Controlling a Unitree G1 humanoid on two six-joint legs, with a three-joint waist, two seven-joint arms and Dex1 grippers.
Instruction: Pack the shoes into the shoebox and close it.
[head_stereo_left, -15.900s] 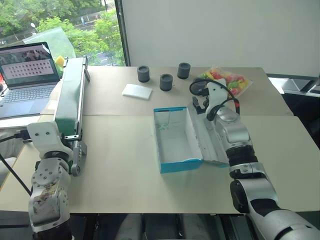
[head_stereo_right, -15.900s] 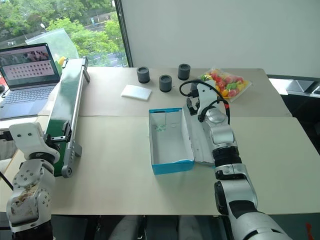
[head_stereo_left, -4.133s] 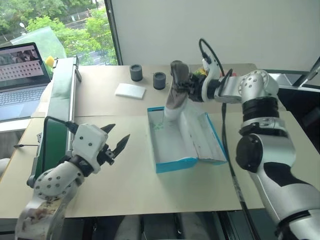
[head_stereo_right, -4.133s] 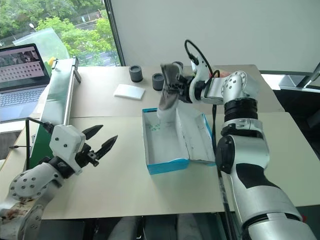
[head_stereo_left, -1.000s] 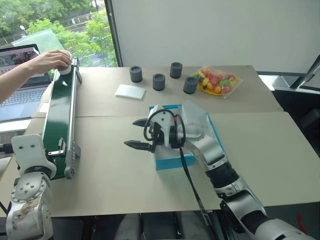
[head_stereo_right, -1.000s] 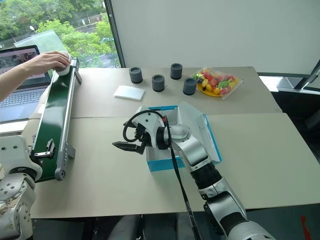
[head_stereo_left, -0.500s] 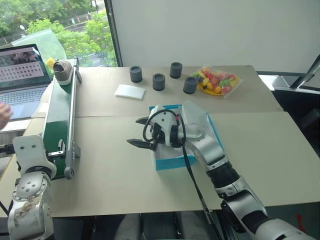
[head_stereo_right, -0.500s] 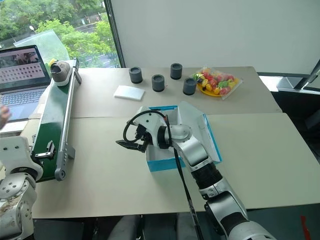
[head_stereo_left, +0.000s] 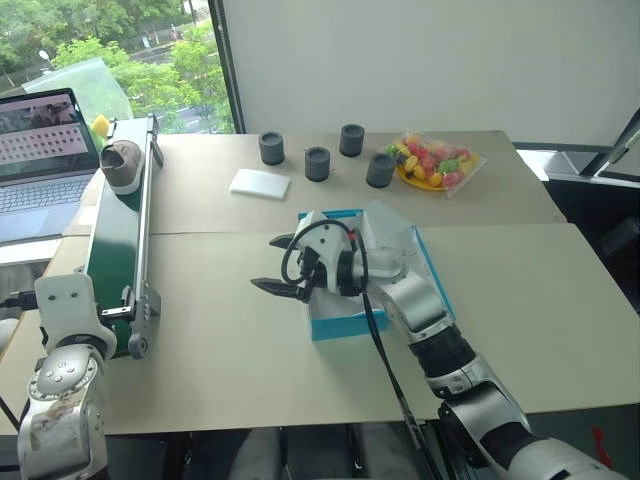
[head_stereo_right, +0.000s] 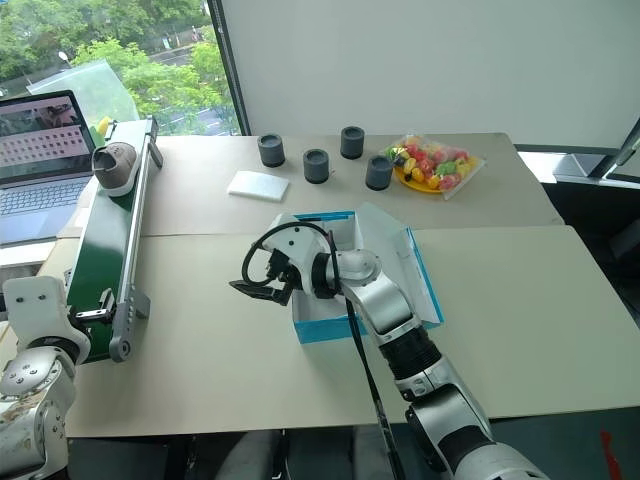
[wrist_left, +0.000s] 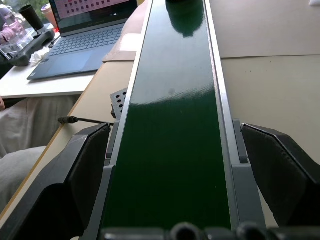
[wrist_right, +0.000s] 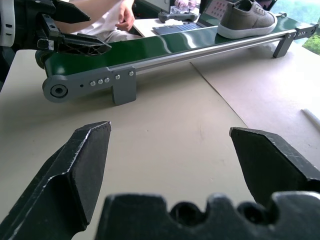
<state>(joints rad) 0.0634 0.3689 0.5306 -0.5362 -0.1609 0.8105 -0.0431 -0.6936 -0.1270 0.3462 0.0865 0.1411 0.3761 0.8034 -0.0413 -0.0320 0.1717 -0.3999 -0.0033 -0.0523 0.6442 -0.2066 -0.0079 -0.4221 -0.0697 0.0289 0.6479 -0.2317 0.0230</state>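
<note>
One grey-brown shoe (head_stereo_left: 123, 165) rides on the far part of the green conveyor belt (head_stereo_left: 115, 250) at the left; it also appears as the shoe (wrist_right: 247, 17) in the right wrist view. The turquoise shoebox (head_stereo_left: 345, 322) stands open mid-table, its lid (head_stereo_left: 398, 238) raised on the right side. My right forearm lies across the box and hides most of its inside. My right gripper (head_stereo_left: 265, 262) is open and empty, pointing left just past the box's left wall. My left gripper (wrist_left: 175, 127) is open, one finger on each side of the belt's near end.
Several dark grey cups (head_stereo_left: 318, 163), a flat white pad (head_stereo_left: 259, 182) and a bag of colourful sweets (head_stereo_left: 432, 160) sit at the back. A laptop (head_stereo_left: 45, 130) stands left of the belt. A person's hand (wrist_right: 125, 20) rests beyond the belt.
A person's hand set the shoe on the belt's far end and pulled away to the left. The shoe has since moved a little along the belt toward me. Both grippers have moved since the earlier pictures and are now almost still.
</note>
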